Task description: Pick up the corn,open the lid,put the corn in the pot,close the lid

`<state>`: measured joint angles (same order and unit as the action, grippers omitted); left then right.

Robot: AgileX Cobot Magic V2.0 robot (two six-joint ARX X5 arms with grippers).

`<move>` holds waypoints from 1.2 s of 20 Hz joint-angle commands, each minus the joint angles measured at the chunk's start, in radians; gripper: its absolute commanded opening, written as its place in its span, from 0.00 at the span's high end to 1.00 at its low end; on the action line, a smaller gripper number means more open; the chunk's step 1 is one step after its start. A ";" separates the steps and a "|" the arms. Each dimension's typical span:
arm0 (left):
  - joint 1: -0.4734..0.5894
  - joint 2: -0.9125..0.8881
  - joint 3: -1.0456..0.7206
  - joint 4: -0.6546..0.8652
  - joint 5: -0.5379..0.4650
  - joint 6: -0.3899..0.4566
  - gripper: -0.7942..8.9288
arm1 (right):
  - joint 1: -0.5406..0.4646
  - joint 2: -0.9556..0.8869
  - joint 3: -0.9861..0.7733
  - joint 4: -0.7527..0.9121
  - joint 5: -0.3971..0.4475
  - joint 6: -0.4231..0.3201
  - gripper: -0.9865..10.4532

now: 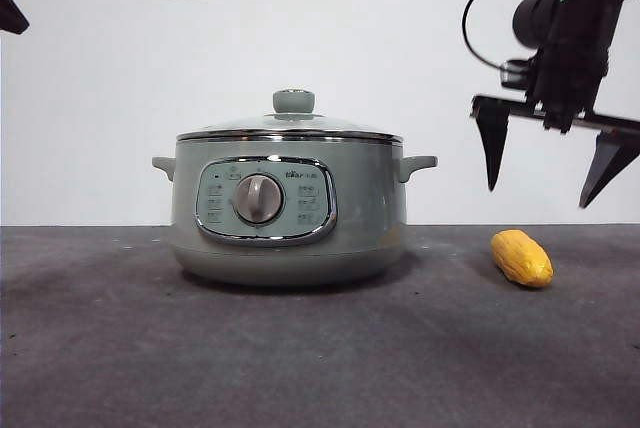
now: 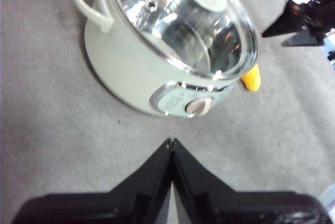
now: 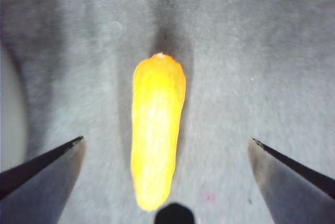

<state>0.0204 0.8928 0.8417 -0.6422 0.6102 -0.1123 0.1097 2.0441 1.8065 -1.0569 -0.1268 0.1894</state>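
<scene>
Hovering: my right gripper [image 1: 550,188] hangs at the right of the front frame, above the corn, fingers spread wide and empty.
Progress: nothing is done as far as I can see; the corn is not picked up, the lid is on, and lifting, loading and closing all remain.
Corn: the small yellow-orange tapered cob [image 1: 522,258] lies on the dark grey worktop [image 1: 320,348], lower right of the front frame, well apart from the pot; in the right wrist view [image 3: 156,135] it sits centred between my fingers, bumpy and glossy.
Pot: the squat sage-green electric cooker [image 1: 290,210] stands mid-frame, grey dial facing me.
Lid: the domed glass lid with green knob [image 1: 293,101] is seated on the rim.
Left gripper: [image 2: 171,143] waits, fingers pressed together.
</scene>
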 commanded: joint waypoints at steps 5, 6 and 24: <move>-0.006 0.045 0.000 -0.009 0.003 0.043 0.92 | 0.021 0.114 0.006 0.010 0.023 -0.011 0.45; -0.010 0.049 0.000 -0.009 0.003 0.053 0.92 | 0.022 0.123 0.006 0.010 0.023 -0.011 0.45; -0.023 0.057 0.000 -0.023 0.001 0.065 0.92 | 0.052 0.170 0.006 -0.026 0.129 -0.042 0.51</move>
<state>0.0006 0.9485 0.8417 -0.6651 0.6098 -0.0624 0.1581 2.1872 1.8122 -1.0805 -0.0017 0.1631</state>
